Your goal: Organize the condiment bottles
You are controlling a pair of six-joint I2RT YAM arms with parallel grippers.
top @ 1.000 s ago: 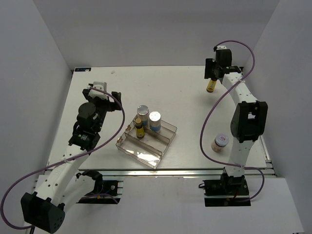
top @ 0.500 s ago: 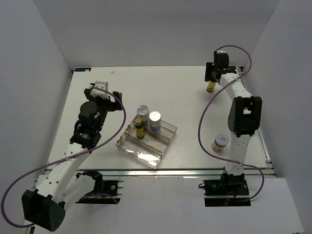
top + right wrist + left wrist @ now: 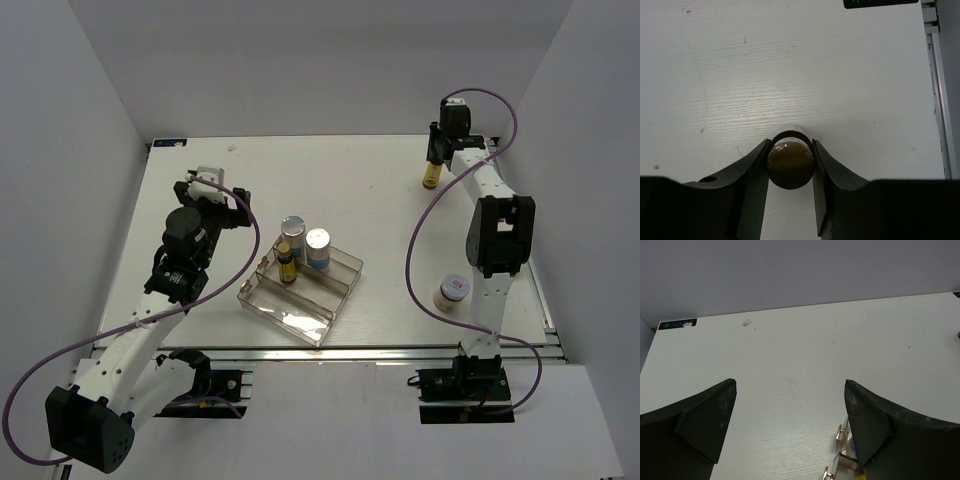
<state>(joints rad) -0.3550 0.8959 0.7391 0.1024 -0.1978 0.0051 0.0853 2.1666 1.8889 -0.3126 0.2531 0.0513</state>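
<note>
**Right gripper clamped on yellow bottle, far behind and right of tray**

The right gripper is clenched on a slim yellow bottle. Its fingers press both sides of the dark cap. The bottle is upright and sits well apart from the clear tray, far behind it and to its right. I can't tell whether its base touches the table.

The left gripper is released, with its jaws spread wide and only bare table between them. It hangs to the left of the tray and a little behind it. A bit of the tray's edge shows at the bottom of the left wrist view.

Three bottles stand at the tray's rear end:
- Two silver-capped cylinders stand upright side by side, one and the other.
- A second yellow bottle stands just in front of the left cylinder.
- The exact compartment for each is hard to tell.

A white-lidded pinkish jar stands upright on the table. It is right of the tray and well apart from it, beside the right arm.
</note>
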